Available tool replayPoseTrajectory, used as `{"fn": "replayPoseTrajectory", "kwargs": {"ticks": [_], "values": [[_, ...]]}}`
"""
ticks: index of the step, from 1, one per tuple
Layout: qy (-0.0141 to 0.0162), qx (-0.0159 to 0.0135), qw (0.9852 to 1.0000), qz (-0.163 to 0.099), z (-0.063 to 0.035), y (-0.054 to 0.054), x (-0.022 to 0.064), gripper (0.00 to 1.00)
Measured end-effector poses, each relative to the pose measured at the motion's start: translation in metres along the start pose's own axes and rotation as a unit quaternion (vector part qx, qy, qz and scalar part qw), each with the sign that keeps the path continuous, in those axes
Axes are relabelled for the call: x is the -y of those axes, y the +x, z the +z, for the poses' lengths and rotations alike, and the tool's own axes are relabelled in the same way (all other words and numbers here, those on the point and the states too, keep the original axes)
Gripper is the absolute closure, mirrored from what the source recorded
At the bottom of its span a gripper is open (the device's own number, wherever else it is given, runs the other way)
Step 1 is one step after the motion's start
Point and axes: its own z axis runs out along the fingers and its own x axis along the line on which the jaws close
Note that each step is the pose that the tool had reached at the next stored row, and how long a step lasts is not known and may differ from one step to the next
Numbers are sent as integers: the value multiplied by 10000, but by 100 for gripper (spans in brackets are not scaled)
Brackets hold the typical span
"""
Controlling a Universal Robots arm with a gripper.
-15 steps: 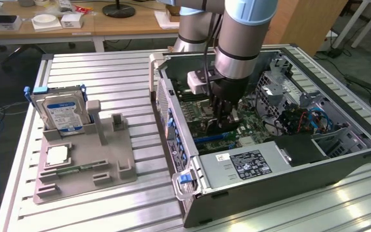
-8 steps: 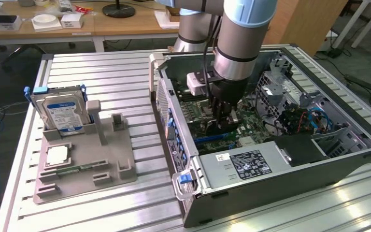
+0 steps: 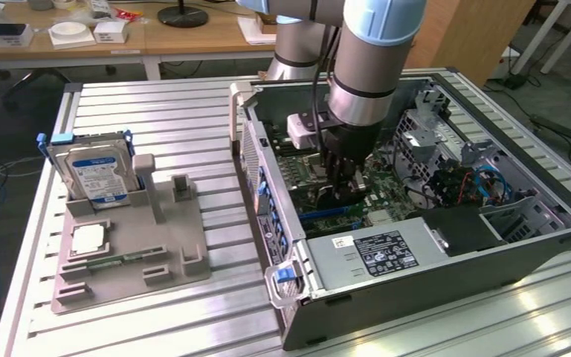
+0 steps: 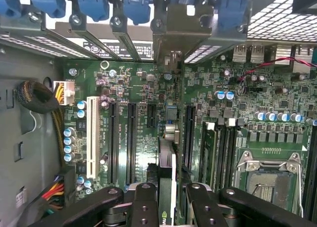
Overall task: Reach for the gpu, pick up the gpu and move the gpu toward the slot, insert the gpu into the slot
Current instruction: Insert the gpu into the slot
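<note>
My gripper [image 3: 340,187] reaches down into the open computer case [image 3: 385,297], just above the green motherboard [image 3: 311,195]. In the wrist view the gripper [image 4: 167,207] is shut on the gpu [image 4: 166,155], seen edge-on between the two black fingers [image 4: 143,202]. The card stands upright over the motherboard [image 4: 148,83], between the long black slots [image 4: 131,138]. Its silver end bracket [image 4: 173,44] stops short of the case's rear opening. The slot directly beneath the card is hidden by the card itself.
A grey fixture tray [image 3: 181,253] on the slatted table holds a blue-labelled hard drive [image 3: 97,175] and a small memory stick [image 3: 127,260]. Inside the case are the power supply [image 3: 380,253], the CPU socket [image 4: 270,180], memory slots [image 4: 223,148] and cable bundles [image 4: 34,96].
</note>
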Motion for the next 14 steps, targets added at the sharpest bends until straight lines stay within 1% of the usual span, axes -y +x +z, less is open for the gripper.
{"fn": "replayPoseTrajectory", "kwargs": {"ticks": [10, 14], "values": [[0, 0, 10000, 0, 7, 0, -15, 73], [-1, -1, 10000, 0, 25, 0, -16, 73]]}}
